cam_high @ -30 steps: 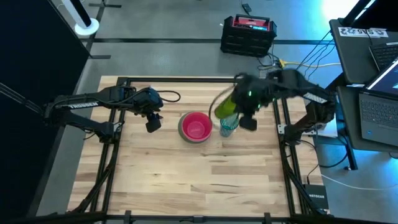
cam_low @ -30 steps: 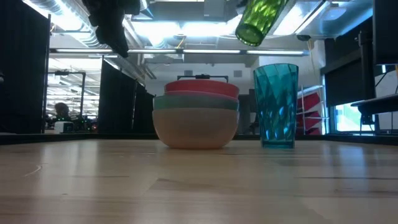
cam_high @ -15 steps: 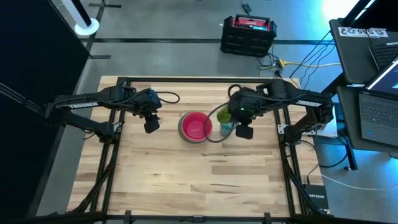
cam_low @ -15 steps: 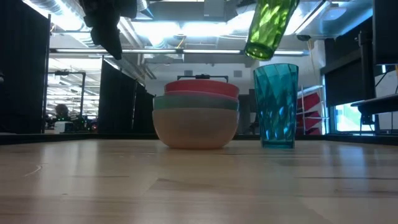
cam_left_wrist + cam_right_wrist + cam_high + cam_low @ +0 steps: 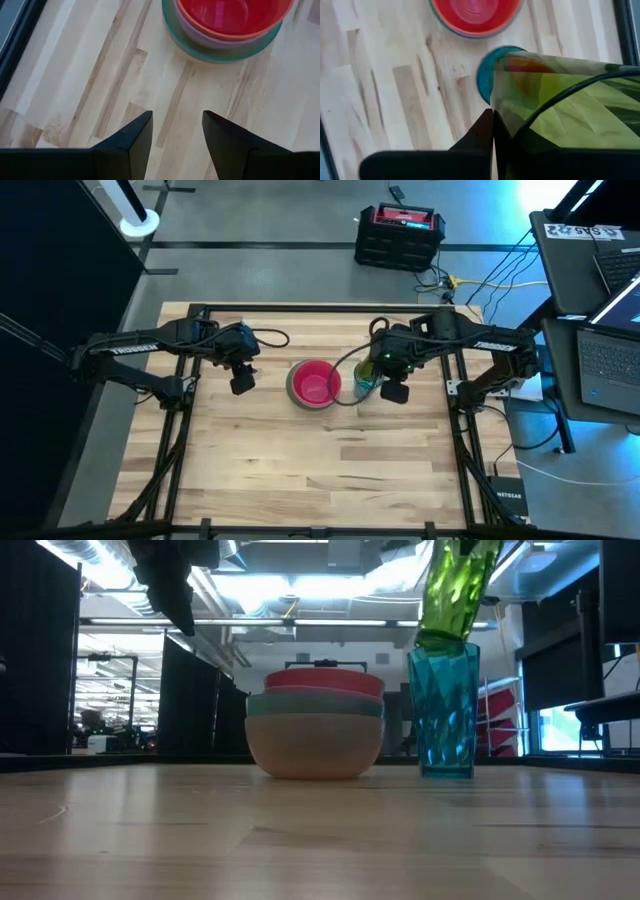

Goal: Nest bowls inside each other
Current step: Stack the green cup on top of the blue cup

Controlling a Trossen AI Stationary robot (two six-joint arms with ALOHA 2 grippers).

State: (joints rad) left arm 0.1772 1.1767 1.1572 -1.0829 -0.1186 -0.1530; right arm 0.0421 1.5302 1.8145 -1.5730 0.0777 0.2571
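Note:
Several round bowls sit nested in one stack at the table's middle: a coral pink one on top, a green rim below it, and a pale pink one with its base on the wood. A teal cup stands upright just right of the stack. My right gripper is above it, shut on a translucent green cup whose bottom is at the teal cup's mouth. Whether the two cups touch, I cannot tell. My left gripper hangs open left of the stack, above bare wood. My right gripper pinches the green cup's wall at its rim between its two shut fingers. The fingers come from above, pointing down. The cup hangs below them mouth up, slightly tilted and clear of the table, with its bottom end at the teal cup's rim.
Bare wood lies in front of the stack and cup toward the near edge. Black frame rails run along the table's left and right sides. A black case stands on the floor beyond the far edge.
My right gripper has come down with the green cup and moved it over the teal cup. The cup has turned from strongly tilted to nearly upright, and its bottom has reached the teal cup's mouth.

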